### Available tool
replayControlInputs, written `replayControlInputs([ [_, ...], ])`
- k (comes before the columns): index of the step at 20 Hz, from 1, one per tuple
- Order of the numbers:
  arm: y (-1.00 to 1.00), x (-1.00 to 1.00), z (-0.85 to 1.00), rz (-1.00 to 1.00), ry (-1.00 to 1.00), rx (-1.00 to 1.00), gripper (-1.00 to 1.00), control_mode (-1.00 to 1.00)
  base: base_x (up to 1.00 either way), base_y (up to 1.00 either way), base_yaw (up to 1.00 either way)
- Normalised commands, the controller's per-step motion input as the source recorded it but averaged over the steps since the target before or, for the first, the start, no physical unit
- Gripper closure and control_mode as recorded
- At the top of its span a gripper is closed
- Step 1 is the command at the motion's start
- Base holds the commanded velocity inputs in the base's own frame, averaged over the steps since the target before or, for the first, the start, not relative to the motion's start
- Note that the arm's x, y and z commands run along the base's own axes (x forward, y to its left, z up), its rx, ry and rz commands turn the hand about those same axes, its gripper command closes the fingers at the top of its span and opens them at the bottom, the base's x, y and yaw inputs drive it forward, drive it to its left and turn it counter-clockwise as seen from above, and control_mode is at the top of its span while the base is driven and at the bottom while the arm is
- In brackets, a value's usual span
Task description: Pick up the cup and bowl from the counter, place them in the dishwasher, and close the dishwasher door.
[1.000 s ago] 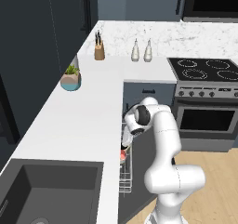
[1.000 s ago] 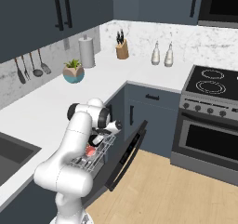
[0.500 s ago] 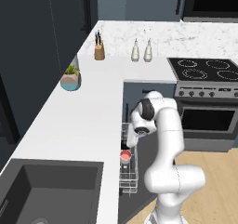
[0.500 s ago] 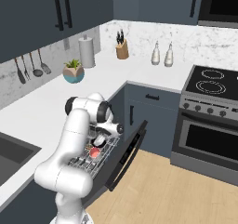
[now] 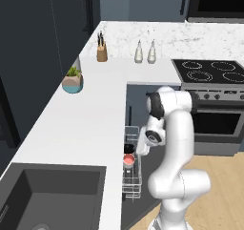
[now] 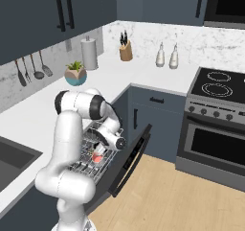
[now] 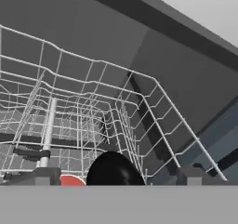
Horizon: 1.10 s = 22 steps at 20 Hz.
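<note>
No readable text, labels or numbers

No lettering, brand mark, digit or sign can be read on any surface; the oven [image 6: 210, 144] front at the right of the right base view is rendered plain, and the two bottles [image 5: 145, 52] at upper centre carry no label.

cup [image 5: 128, 161] beside bowl [image 7: 113, 170] in rack [image 7: 83, 111]
</note>
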Motion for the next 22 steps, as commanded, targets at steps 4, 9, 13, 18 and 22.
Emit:
replayControlInputs([
  [4,-0.16,0.0,1.0,-0.01,-0.04,0.0,-1.0,-1.0,0.0,0.0,0.0],
  [9,-0.48,-0.25,1.0,0.02,0.04,0.0,-1.0,-1.0,0.0,0.0,0.0],
  [13,-0.37,-0.37,1.0,0.04,0.01,0.0,-1.0,-1.0,0.0,0.0,0.0],
  [18,-0.69,-0.63,1.0,0.01,0.0,0.0,-1.0,-1.0,0.0,0.0,0.0],
  [22,-0.78,-0.71,0.96,0.0,0.02,0.0,-1.0,-1.0,0.0,0.0,0.0],
])
